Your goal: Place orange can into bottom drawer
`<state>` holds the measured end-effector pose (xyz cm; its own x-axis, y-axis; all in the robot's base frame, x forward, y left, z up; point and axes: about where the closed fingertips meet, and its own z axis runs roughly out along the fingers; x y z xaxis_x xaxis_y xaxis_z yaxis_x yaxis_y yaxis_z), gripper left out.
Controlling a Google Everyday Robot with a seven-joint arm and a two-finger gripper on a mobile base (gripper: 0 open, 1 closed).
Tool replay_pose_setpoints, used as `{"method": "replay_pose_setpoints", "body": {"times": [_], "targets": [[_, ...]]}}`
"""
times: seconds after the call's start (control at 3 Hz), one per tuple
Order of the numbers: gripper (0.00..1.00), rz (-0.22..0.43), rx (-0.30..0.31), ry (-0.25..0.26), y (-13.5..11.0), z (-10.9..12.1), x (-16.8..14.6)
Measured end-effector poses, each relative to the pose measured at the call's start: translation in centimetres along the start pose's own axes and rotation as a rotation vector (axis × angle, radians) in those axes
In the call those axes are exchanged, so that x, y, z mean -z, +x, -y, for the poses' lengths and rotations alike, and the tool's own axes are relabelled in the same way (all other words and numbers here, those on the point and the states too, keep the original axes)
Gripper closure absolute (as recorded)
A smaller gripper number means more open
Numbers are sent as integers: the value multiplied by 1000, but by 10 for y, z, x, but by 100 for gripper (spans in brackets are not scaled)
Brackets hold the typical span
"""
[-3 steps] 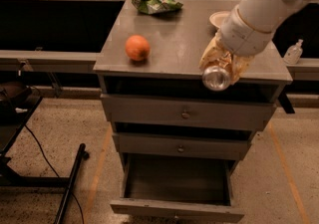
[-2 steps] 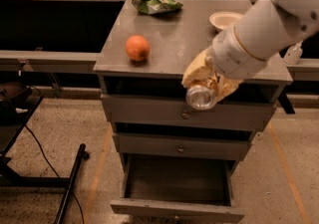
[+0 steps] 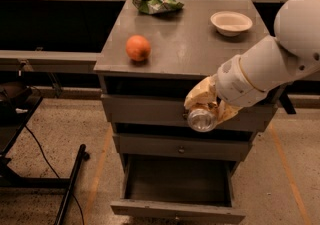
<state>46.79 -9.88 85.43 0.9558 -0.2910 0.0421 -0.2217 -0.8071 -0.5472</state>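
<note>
The can (image 3: 202, 120), its shiny silver end facing the camera, sits clamped in the gripper (image 3: 210, 109) in front of the top drawer (image 3: 145, 111), above the open bottom drawer (image 3: 177, 181). The cabinet (image 3: 185, 44) has three drawers. On its top lie one orange (image 3: 138, 48), one white bowl (image 3: 231, 22) and one green bag (image 3: 157, 2).

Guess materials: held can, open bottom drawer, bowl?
Orange can, held by the gripper in front of the top drawer: likely metal, shiny silver end. Bottom drawer: probably painted metal, flat matte grey panels. Bowl: matte off-white, perhaps paper or plastic.
</note>
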Motion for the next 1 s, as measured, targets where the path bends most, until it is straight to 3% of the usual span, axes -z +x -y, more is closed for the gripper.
{"method": "replay_pose_setpoints", "body": {"times": [0.33,0.67,1.0], "targets": [[100,32,14,69,-17,-30,-45],[100,27,12,94,-39,-92,-105],[100,-13,-3,103,-37,-102,-122]]}}
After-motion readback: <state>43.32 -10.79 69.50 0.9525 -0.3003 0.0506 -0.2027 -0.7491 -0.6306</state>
